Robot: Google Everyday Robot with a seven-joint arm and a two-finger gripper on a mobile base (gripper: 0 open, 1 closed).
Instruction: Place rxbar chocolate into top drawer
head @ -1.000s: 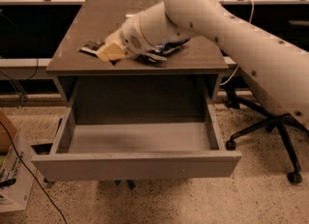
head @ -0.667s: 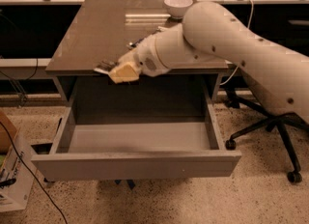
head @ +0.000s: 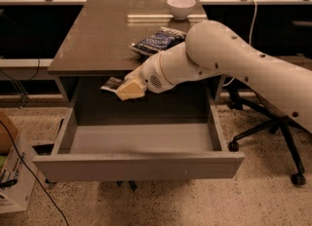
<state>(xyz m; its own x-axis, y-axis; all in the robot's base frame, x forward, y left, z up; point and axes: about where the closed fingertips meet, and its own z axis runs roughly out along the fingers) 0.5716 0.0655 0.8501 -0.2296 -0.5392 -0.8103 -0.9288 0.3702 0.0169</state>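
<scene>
Gripper (head: pixel 123 88) is just in front of the bench's (head: pixel 92 45) front edge, over the back of the open top drawer (head: pixel 139 165). The fingers (head: pixel 132 91) are closed on the rxbar chocolate (head: pixel 111 83). The bar sticks out to the left of them, held in the air, not touching the drawer floor.

Around it:
- Blue chip bag (head: pixel 155 42) on the bench, just behind the arm (head: pixel 229 59).
- White bowl (head: pixel 181 7) near the back edge, well apart from the bag.
- Office chair (head: pixel 273 130) right of the drawer.
- Cardboard box (head: pixel 10 176) and a cable (head: pixel 34 176) on the floor to the left.
- Nothing between the bar and the drawer cavity.

Vs earlier frames:
- Gripper was on the bench top, then at its front lip. Now it has moved out past the lip.
- Arm has swung forward, uncovering the bag and bowl.
- Drawer hasn't moved.
</scene>
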